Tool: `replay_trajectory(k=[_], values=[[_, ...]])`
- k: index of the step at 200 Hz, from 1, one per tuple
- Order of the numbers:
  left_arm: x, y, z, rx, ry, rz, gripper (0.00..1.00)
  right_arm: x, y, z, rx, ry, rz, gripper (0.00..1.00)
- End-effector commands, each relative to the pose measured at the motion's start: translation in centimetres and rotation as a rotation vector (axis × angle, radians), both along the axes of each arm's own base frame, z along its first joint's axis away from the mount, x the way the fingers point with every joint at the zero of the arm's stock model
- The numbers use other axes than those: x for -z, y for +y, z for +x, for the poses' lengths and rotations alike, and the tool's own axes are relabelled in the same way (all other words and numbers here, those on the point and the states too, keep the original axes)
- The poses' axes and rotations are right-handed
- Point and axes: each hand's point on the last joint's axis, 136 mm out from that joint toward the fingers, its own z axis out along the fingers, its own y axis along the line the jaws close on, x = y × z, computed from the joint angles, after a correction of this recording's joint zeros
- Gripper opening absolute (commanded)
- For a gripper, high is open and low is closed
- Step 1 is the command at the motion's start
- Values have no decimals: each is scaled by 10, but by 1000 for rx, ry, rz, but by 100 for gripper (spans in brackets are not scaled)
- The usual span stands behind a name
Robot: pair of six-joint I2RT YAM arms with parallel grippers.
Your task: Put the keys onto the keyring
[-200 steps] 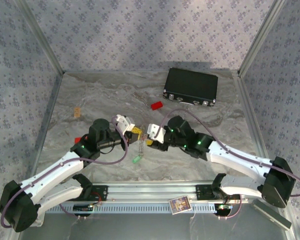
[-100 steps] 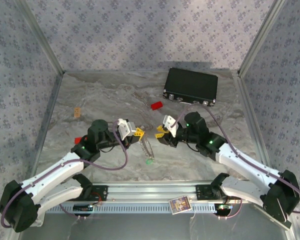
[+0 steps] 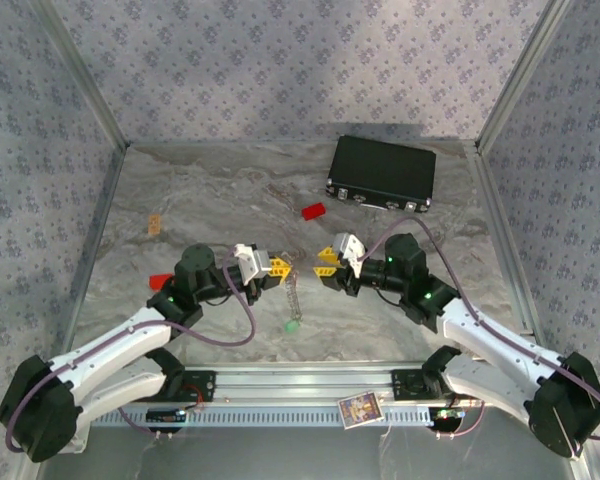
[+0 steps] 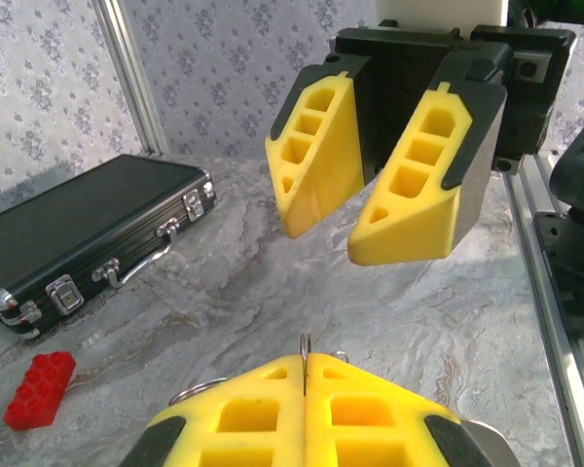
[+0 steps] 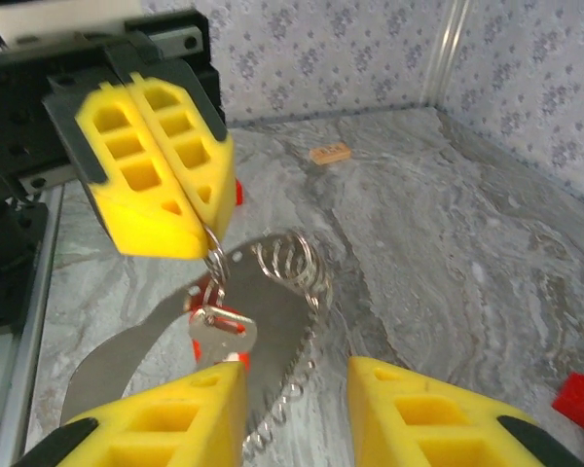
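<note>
My left gripper (image 3: pixel 275 268) is shut on the keyring (image 4: pixel 305 346), whose thin silvery edge pokes up between the yellow fingers. In the right wrist view the keyring (image 5: pixel 214 265) hangs under the left gripper (image 5: pixel 200 239), with a red-headed key (image 5: pixel 219 333) dangling from it beside a wire coil and chain (image 5: pixel 294 261). The chain (image 3: pixel 291 295) drops to a green key (image 3: pixel 292 325) near the table. My right gripper (image 3: pixel 326 272) stands open a short way to the right, facing the left one, with nothing gripped; the left wrist view has it (image 4: pixel 331 238) just ahead.
A black case (image 3: pixel 381 173) lies at the back right, with a red block (image 3: pixel 313 211) in front of it. A small red thing (image 3: pixel 161 281) sits by the left arm, and a tan piece (image 3: pixel 155 224) lies at far left. Metal frame rails edge the table.
The right gripper has drawn back to the right, away from the left gripper. The chain with the green key has swung right, then a little back left. The left gripper stays shut.
</note>
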Motion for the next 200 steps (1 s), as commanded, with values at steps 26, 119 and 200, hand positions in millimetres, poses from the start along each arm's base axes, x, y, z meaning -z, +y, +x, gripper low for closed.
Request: replay_trajectory(k=[26, 119, 200], values=[[-23, -7, -6, 55, -52, -133, 0, -6, 11, -10, -99, 42, 64, 33], [-22, -9, -15, 99, -50, -146, 0, -9, 38, -19, -214, 101, 87, 32], [-23, -12, -19, 122, -58, -149, 0, -18, 41, -19, -215, 69, 104, 21]])
